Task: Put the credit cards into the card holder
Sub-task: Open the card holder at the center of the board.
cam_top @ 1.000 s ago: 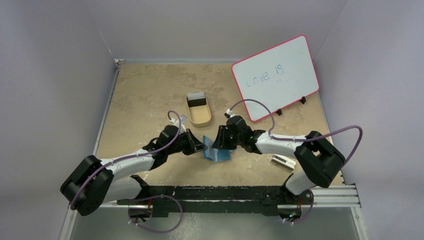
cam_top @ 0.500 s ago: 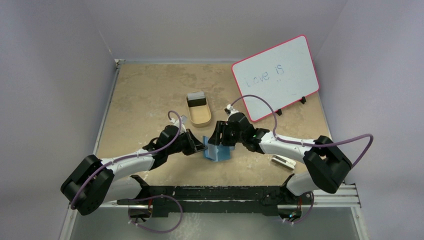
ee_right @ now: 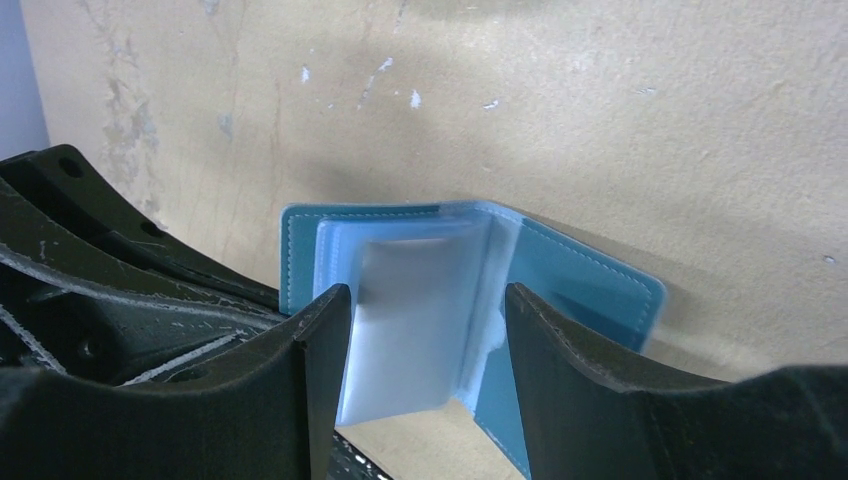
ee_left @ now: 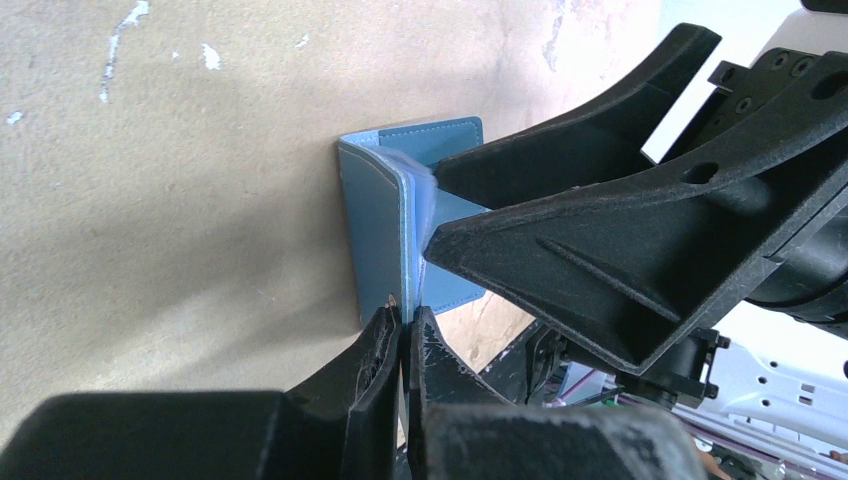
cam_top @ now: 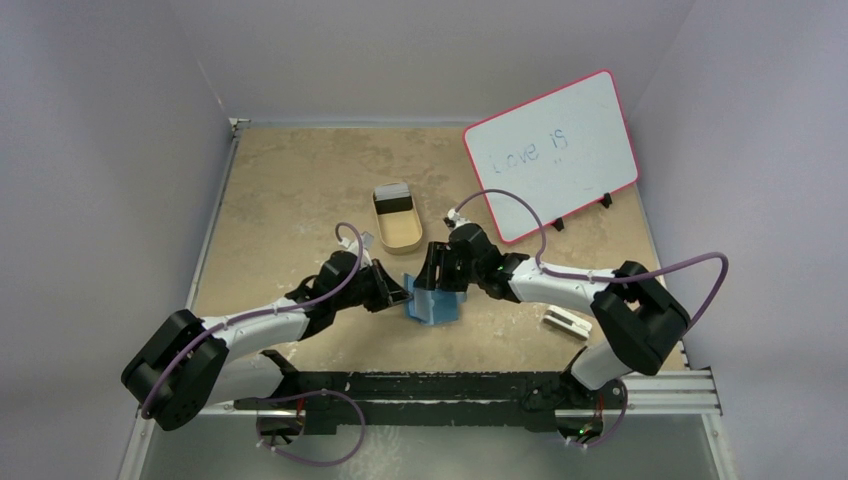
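Note:
The teal-blue card holder (cam_top: 434, 307) stands open on its edge at the table's middle. My left gripper (cam_top: 400, 293) is shut on the edge of one cover, seen close in the left wrist view (ee_left: 404, 325), where the card holder (ee_left: 375, 225) stands upright. My right gripper (cam_top: 438, 280) is open and reaches down over the open holder. In the right wrist view its jaws (ee_right: 428, 312) straddle the pale clear inner sleeves without gripping them, and the blue cover (ee_right: 585, 285) spreads to the right. The credit cards (cam_top: 394, 203), black and pale, lie in the tan oval tray (cam_top: 403, 240).
A whiteboard (cam_top: 552, 155) with a pink rim leans at the back right. A white block (cam_top: 566, 322) lies near the right arm's base. Side walls enclose the tan table (cam_top: 290, 200). The left gripper's body (ee_right: 110, 280) sits close beside the right fingers.
My right gripper has risen slightly over the card holder, now straddling its inner sleeves. The holder has shifted slightly left. The left gripper has kept its grip and place.

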You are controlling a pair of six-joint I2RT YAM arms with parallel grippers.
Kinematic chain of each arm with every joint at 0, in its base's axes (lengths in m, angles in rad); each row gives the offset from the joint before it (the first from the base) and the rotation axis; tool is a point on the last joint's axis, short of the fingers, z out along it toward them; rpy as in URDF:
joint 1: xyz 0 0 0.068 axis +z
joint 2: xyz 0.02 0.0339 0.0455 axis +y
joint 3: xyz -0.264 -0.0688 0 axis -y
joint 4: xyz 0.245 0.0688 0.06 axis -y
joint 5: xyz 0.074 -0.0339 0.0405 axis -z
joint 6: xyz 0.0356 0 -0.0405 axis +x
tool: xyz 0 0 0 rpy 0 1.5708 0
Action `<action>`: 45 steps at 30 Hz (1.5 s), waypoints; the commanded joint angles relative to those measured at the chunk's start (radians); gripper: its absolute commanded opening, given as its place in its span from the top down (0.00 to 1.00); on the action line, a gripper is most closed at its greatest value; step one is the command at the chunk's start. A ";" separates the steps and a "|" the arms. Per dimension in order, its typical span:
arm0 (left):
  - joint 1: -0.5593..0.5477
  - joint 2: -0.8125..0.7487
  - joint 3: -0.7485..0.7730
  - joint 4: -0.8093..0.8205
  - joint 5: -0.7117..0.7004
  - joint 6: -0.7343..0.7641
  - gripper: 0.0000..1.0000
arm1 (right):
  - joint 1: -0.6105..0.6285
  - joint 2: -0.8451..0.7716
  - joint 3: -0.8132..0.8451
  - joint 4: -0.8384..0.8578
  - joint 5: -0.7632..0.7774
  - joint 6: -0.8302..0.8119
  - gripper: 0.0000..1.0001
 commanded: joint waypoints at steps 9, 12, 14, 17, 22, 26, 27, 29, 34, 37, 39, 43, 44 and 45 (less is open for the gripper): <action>0.004 -0.009 0.021 0.007 -0.027 0.035 1.00 | -0.005 0.004 0.031 -0.053 0.053 -0.022 0.41; 0.004 -0.007 0.026 -0.013 -0.037 0.041 1.00 | -0.005 0.001 0.040 -0.099 0.085 -0.027 0.41; 0.003 -0.008 0.029 -0.033 -0.049 0.047 1.00 | -0.004 -0.009 0.047 -0.147 0.128 -0.031 0.41; 0.004 -0.010 0.031 -0.053 -0.058 0.053 1.00 | -0.004 -0.037 0.056 -0.235 0.209 -0.038 0.42; 0.002 -0.023 0.040 -0.060 -0.056 0.051 1.00 | -0.003 -0.124 0.088 -0.333 0.296 -0.057 0.45; 0.003 -0.024 0.041 -0.053 -0.063 0.045 1.00 | 0.010 -0.201 0.102 -0.286 0.205 -0.055 0.50; 0.003 -0.022 0.039 -0.049 -0.062 0.042 1.00 | 0.013 -0.212 0.102 -0.266 0.183 -0.049 0.52; 0.002 -0.017 0.034 -0.036 -0.061 0.035 1.00 | 0.019 -0.227 0.099 -0.220 0.147 -0.041 0.54; 0.003 -0.011 0.023 -0.013 -0.057 0.021 1.00 | 0.029 -0.202 0.079 -0.117 0.059 -0.023 0.59; 0.003 -0.016 0.024 -0.008 -0.056 0.014 1.00 | 0.053 -0.167 0.080 -0.074 0.022 -0.016 0.61; 0.003 -0.023 0.025 -0.005 -0.054 0.009 1.00 | 0.067 -0.138 0.090 -0.087 0.046 -0.018 0.58; 0.003 -0.043 0.029 -0.005 -0.056 0.005 1.00 | 0.068 -0.082 0.101 -0.111 0.073 -0.034 0.50; 0.004 -0.045 0.029 -0.005 -0.056 0.006 1.00 | 0.068 -0.072 0.100 -0.103 0.066 -0.037 0.48; 0.003 -0.045 0.028 -0.006 -0.057 0.008 1.00 | 0.068 -0.062 0.103 -0.097 0.060 -0.039 0.47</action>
